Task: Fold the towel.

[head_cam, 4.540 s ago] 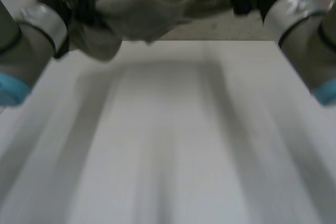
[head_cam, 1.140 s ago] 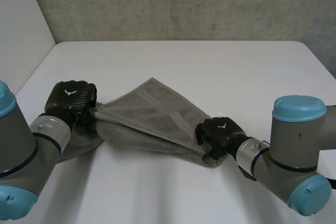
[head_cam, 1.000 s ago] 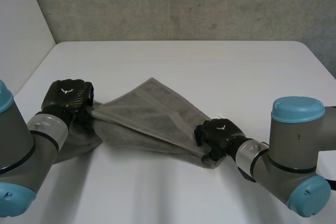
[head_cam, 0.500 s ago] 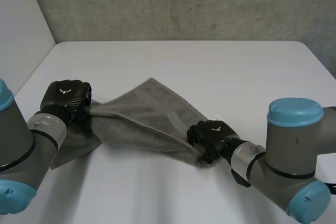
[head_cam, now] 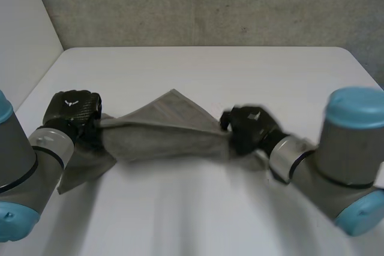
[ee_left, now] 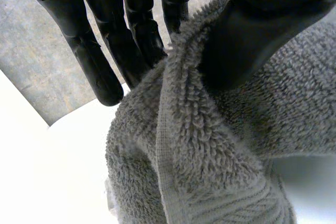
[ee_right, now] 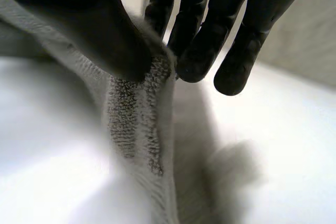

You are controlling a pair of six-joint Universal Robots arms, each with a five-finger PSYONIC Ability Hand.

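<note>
A grey towel [head_cam: 165, 131] is stretched between my two hands, just above the white table [head_cam: 198, 70]. My left hand [head_cam: 73, 111] pinches the towel's left end. In the left wrist view the thumb [ee_left: 262, 30] presses the towel [ee_left: 210, 145] against the fingers [ee_left: 131, 35]. My right hand [head_cam: 249, 127] grips the right end. In the right wrist view its thumb [ee_right: 100, 30] and fingers [ee_right: 202, 30] pinch the towel's edge [ee_right: 139, 108]. A loose flap [head_cam: 81, 169] hangs down to the table below the left hand.
A grey wall [head_cam: 210, 4] rises behind the table's far edge. A white panel [head_cam: 24, 34] stands at the far left.
The right hand has come down and shifted with its towel end, still gripping it. The towel has drawn into a narrower band. The left hand has also come down and shifted.
</note>
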